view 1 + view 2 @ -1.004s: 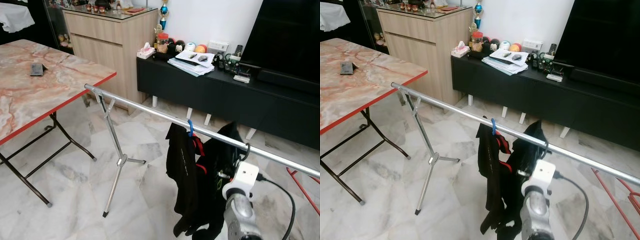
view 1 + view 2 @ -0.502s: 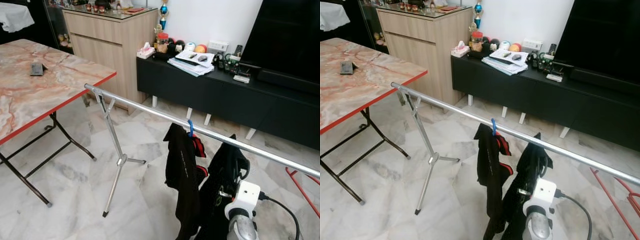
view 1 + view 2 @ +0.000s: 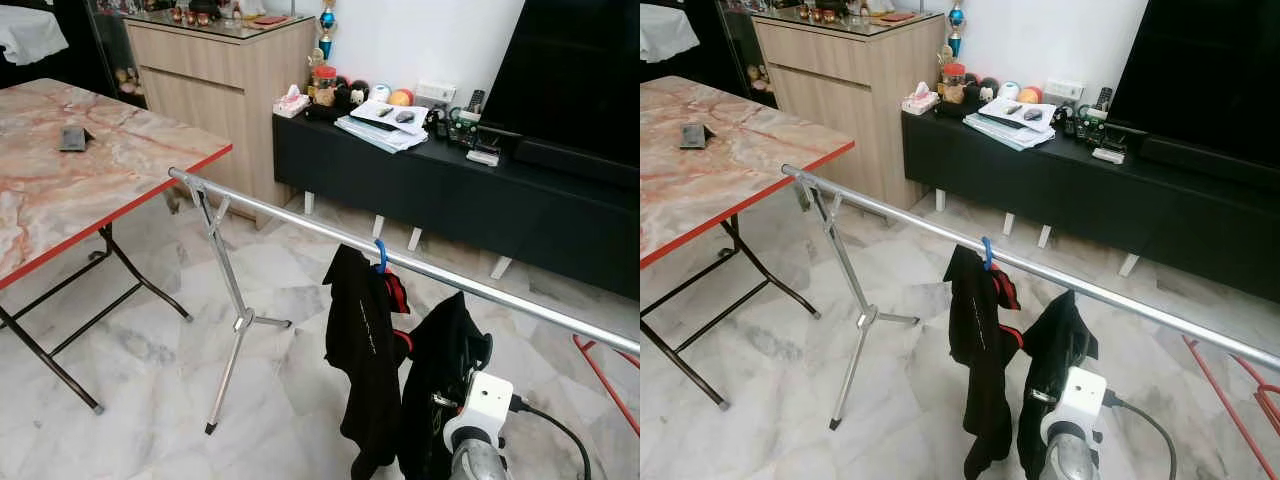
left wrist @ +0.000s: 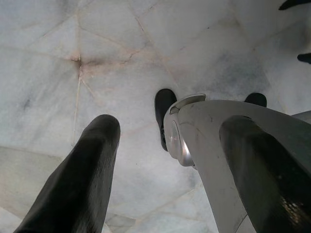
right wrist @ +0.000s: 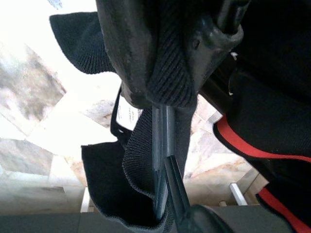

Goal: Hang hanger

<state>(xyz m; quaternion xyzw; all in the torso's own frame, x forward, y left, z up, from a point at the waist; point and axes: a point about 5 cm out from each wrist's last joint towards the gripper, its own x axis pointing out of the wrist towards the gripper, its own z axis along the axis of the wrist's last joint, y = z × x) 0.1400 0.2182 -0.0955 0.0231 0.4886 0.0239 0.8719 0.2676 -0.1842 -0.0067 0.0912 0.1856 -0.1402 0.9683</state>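
Garment-laden hanger (image 5: pixel 163 160) sits at the lower centre-right of the left eye view, below the silver rail (image 3: pixel 300 220) and not hooked on it, with its dark garment (image 3: pixel 435 385) draped over it and hanging limp. The right tool (image 5: pixel 194 53) is pressed together on the hanger through the knit collar fabric, as the right wrist view shows near its upper centre; the white wrist housing (image 3: pixel 485 405) appears at the bottom right of the left eye view. A second garment (image 3: pixel 355 350) already hangs from the rail on a blue hook (image 3: pixel 381 255), just beside the carried one. Handling judgement: the load is light, but the cloth is soft and will swing, shifting the balance with each arm motion. The hanger bar looks stiff, dark and smooth, so slip inside the fabric is likely if the pinch loosens. Best hold is at the neck of the hanger, close under its hook, keeping the hook free to pass over the rail; the hook itself cannot be made out clearly. The left tool (image 4: pixel 160 160) hangs idle over the marble floor (image 3: pixel 150 350), its fingers (image 4: pixel 77 179) spread and holding nothing.
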